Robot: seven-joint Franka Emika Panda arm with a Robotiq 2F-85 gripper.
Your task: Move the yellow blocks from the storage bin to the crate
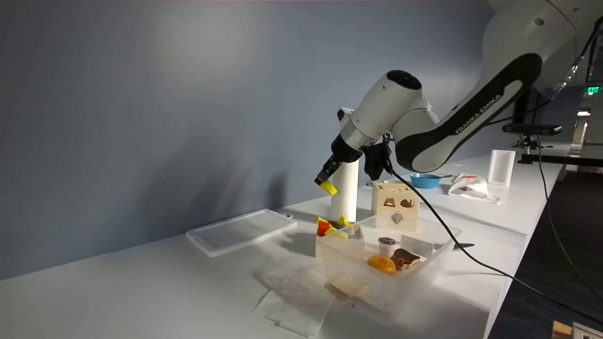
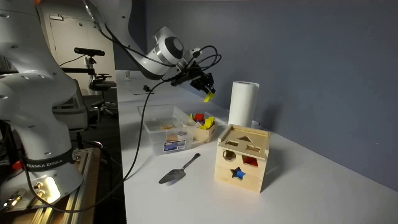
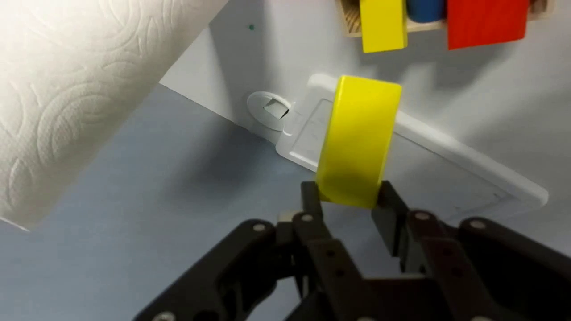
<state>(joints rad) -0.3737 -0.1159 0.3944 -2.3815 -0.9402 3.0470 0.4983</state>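
Hanging in an exterior view, a small yellow block (image 2: pixel 209 97) shows bright, flat sides, tipped toward seven o'clock beneath the pincer (image 2: pixel 211 91). Well below, at six o'clock from it, the crate (image 2: pixel 203 136) sits on the counter (image 2: pixel 192 199), holding more yellow blocks (image 2: pixel 206 125); the clear storage bin (image 2: pixel 158 140) stands just beside the crate, at nine o'clock. The arm (image 2: pixel 119 25) slopes down from eleven o'clock, its end angled toward four.

In an exterior view where a flat tray (image 1: pixel 242 232) lies at eight o'clock, the block leans toward five; the arm extends from two, bends and points down toward seven.

In the wrist view, the block is a smooth slab, its far end near twelve o'clock; two dark fingertips (image 3: pixel 311 196) pinch its near end, parted only by its width. Toward one o'clock another yellow block (image 3: pixel 383 26) overlaps the crate's edge, a red block (image 3: pixel 486 22) at two.
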